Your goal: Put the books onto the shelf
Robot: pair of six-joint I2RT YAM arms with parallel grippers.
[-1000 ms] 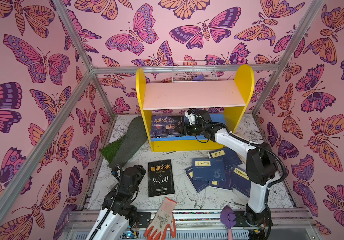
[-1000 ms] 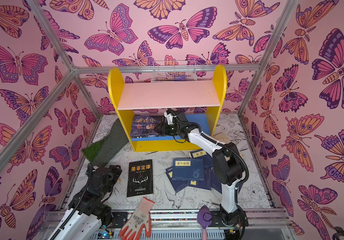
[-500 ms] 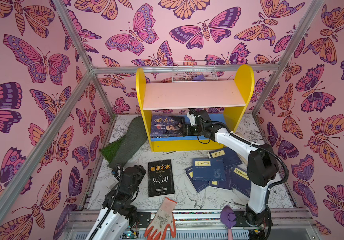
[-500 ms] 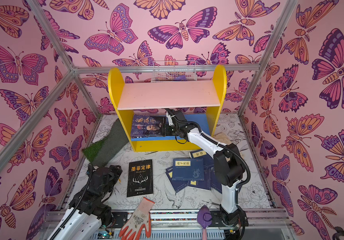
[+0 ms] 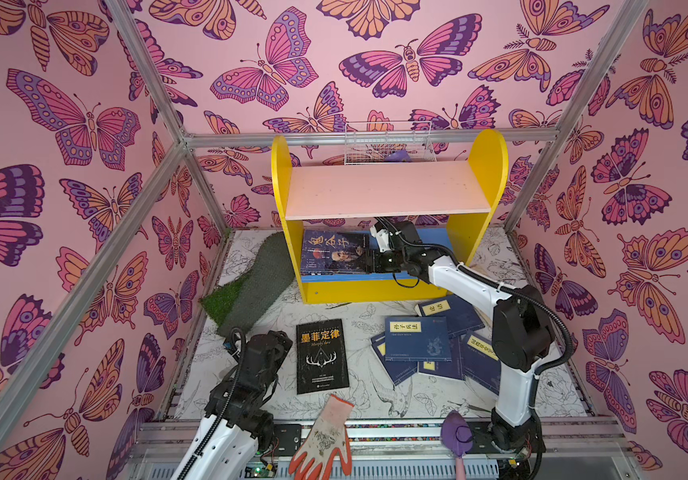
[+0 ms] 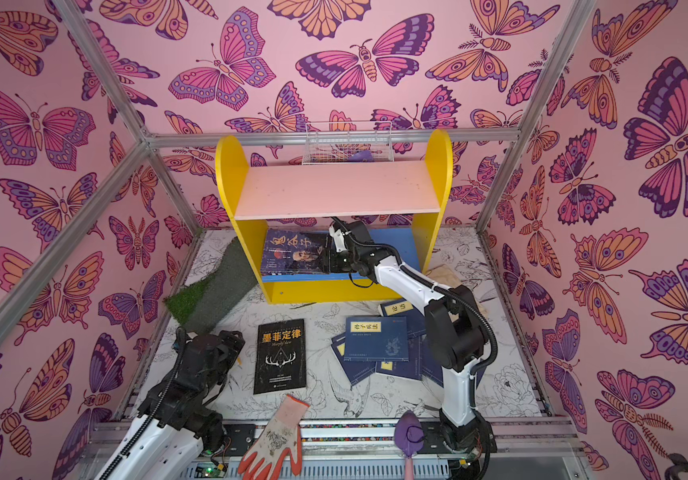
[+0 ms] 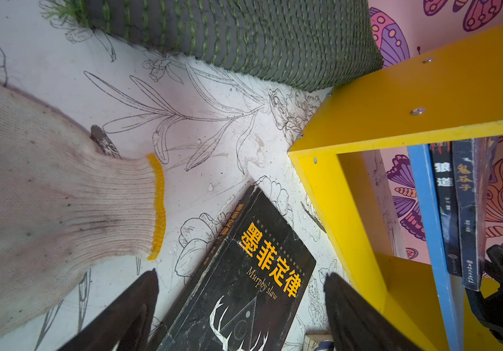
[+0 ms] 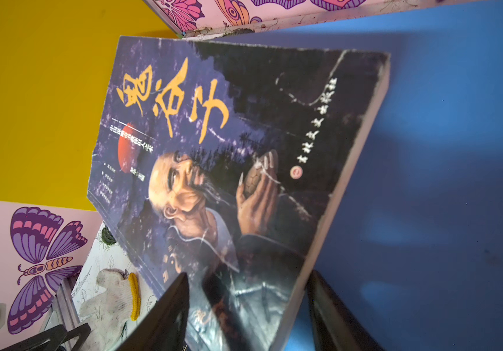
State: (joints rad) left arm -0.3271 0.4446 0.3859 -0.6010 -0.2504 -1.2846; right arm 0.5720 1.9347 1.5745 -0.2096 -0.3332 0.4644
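Observation:
The shelf point(image 5: 388, 189) has yellow sides, a pink upper board and a blue lower board point(image 8: 441, 152). A dark book with an old man on its cover point(image 5: 334, 253) point(image 8: 229, 152) lies on that lower board on top of another book point(image 7: 446, 212). My right gripper point(image 5: 369, 264) point(image 8: 248, 275) reaches under the pink board. Its fingers are apart, with the book's near corner between them. A black book with an orange title point(image 5: 322, 355) point(image 7: 244, 288) lies flat on the floor. My left gripper point(image 5: 267, 345) point(image 7: 240, 273) hovers open to the left of it. Several navy books point(image 5: 417, 345) lie in a loose pile on the right.
An orange-and-white work glove point(image 5: 323, 436) and a purple trowel point(image 5: 456, 436) lie at the front edge. A strip of artificial grass mat point(image 5: 250, 282) leans against the shelf's left side. A white wire basket point(image 5: 388, 143) stands behind the shelf top. Butterfly-patterned walls close in on three sides.
My right gripper has stayed at the shelved book's near edge, shifting only slightly. The left arm and the floor books have not moved.

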